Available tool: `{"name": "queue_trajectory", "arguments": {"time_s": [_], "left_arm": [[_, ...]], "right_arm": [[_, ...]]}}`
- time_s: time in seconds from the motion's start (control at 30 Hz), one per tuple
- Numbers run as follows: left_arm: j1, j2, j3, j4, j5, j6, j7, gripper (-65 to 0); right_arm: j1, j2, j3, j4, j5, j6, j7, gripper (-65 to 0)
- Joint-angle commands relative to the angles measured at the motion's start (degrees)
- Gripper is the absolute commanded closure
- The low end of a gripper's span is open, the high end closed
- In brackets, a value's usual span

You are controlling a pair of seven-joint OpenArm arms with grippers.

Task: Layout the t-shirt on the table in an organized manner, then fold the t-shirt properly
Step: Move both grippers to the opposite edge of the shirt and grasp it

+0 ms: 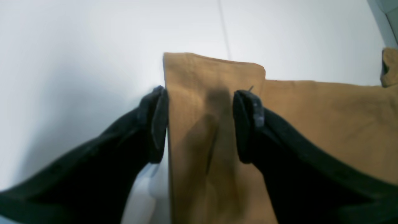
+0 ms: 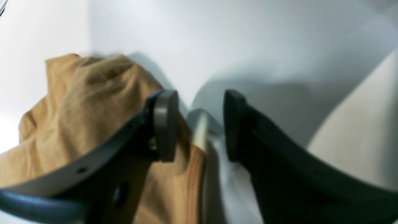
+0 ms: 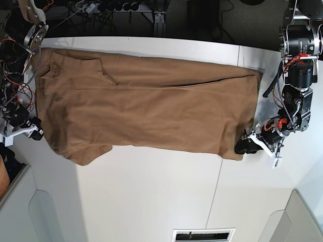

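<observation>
White, smooth and broad, the table (image 3: 146, 201) extends beneath the whole layout in the base view. Tan-brown fabric forms the t-shirt (image 3: 161, 111), spread across the part of the table farther from the camera, its long dimension running from side to side between the two arms. A long crease crosses its upper part, with further folds at the upper left of the view; at the lower left, a rounded flap of fabric (image 3: 88, 153) projects beyond the near edge. The left arm (image 3: 298, 80) stands at the right of the view and the right arm (image 3: 20, 75) at the left, each beside one end of the garment.

The left gripper (image 1: 199, 124) has its fingers apart, at the garment's near corner; in its wrist view, a narrow portion of fabric, marked by a dark fold, shows between them. The right gripper (image 2: 200, 124) also has its fingers apart, at the garment's other end; one finger overlaps the brown fabric in its wrist view, the other appears against the white surface, and the fabric's edge shows in the gap. A white-framed rectangular opening (image 3: 203, 236) lies at the bottom of the base view. A thin dark seam line (image 3: 214, 191) runs between the table panels
</observation>
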Motion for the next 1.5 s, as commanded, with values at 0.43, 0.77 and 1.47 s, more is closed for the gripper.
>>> {"name": "queue_trajectory", "arguments": {"time_s": [0.43,0.77,1.47], "left_arm": [[-2.58,0.26,-0.07,0.46,1.2,-0.47,0.52,-35.6],[-2.8,0.24,-0.07,0.48,2.86,-0.47,0.48,-9.5],[-4.22,-3.65,-0.07,5.66,-2.95,-0.47,15.43,0.0]], "right_arm": [[2.86,0.0,-7.32,0.42,2.58,1.16,-0.02,-24.4],[4.13,0.04,-13.75,1.03,3.85,1.16,0.02,-23.8],[6.25,1.86,-13.75,2.58,4.11,1.79,-1.38,0.0]]}}
